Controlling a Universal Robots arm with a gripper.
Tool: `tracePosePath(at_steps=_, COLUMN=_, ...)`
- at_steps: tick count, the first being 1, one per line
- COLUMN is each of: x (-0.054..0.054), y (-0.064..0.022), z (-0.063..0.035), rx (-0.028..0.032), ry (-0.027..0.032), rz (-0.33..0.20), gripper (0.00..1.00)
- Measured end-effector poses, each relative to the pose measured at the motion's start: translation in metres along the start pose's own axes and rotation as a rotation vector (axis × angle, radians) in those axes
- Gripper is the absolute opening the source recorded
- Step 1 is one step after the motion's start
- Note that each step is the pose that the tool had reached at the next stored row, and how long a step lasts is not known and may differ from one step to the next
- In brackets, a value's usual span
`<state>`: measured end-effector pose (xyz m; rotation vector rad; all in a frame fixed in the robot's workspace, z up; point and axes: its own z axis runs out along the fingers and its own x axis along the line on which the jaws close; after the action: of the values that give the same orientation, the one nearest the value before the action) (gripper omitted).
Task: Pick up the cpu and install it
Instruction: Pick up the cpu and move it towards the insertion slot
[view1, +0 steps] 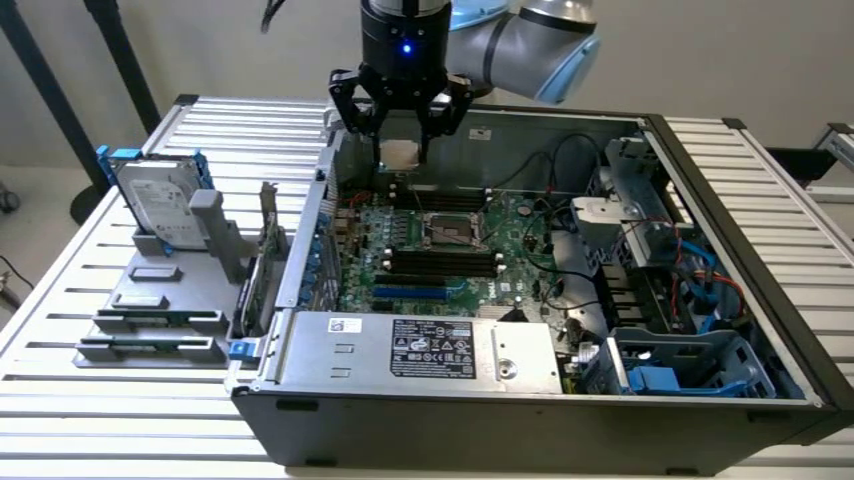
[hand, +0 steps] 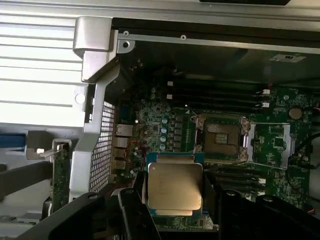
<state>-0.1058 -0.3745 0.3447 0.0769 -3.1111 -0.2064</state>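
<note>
My hand clamped on the cpu, above the motherboard; open socket at 5 o'clock in exterior view. Risk: misaligned descent could bend socket pins.

Cpu: small square chip, silvery metal lid on a blue-green rimmed substrate, gripped level at opposite edges by the end effector, aloft above the motherboard, apart from its empty socket.

A white table with long slats.
A big open computer box sits on it, middle to right of the frame; a grey stand rests at the left.
</note>
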Motion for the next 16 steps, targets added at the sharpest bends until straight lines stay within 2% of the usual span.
tracePosePath(at_steps=8, x=-0.030, y=0.0089, z=0.0109, rx=0.0122, ry=0.0006, rz=0.001, gripper=0.55)
tracePosePath(at_steps=12, x=-0.045, y=0.0096, z=0.0165, rx=0.0124, ry=0.0001, rz=0.005, gripper=0.55)
tracePosePath(at_steps=16, x=-0.056, y=0.0090, z=0.0232, rx=0.0119, ry=-0.0017, rz=0.018, gripper=0.55)
